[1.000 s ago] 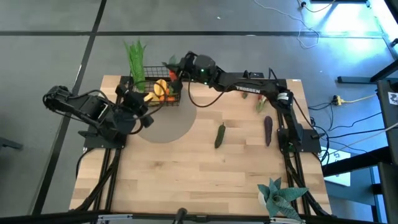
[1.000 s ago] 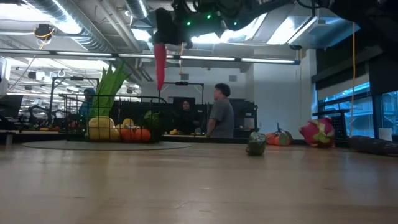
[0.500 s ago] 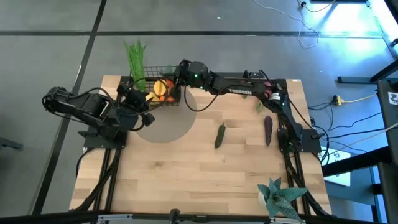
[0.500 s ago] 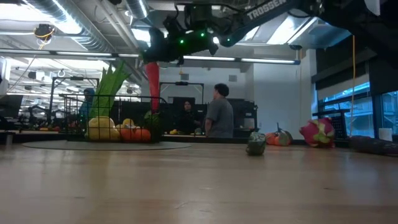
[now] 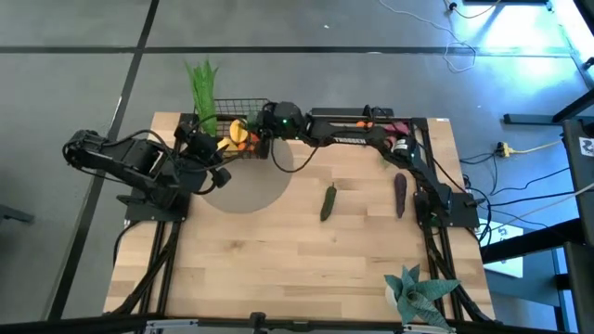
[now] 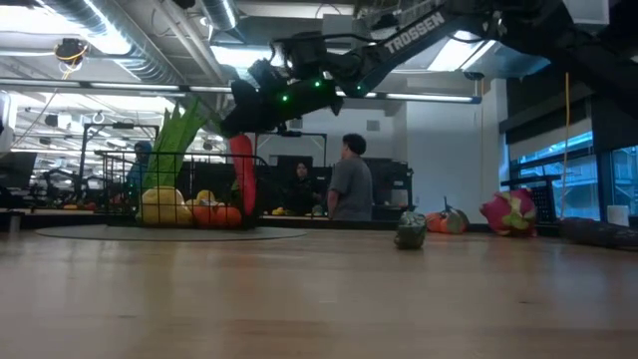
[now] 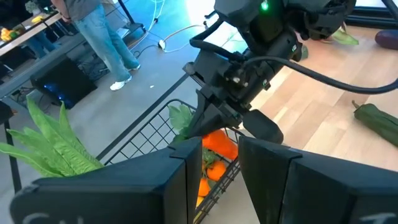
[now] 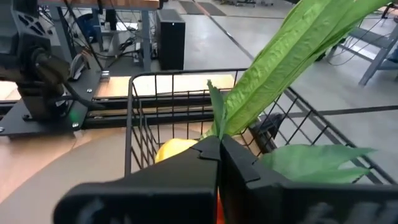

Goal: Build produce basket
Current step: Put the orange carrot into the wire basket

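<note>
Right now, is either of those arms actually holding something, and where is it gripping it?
Yes: the right gripper holds a long red vegetable by its top end, hanging into the basket. The left gripper holds nothing.

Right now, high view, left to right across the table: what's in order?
left gripper → basket with the right gripper at its right side → cucumber → eggplant → spiky plant

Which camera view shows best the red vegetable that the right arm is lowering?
The low view: the red vegetable hangs full-length at the basket. The high view hides it under the arm; both wrist views show only an orange-red sliver.
</note>
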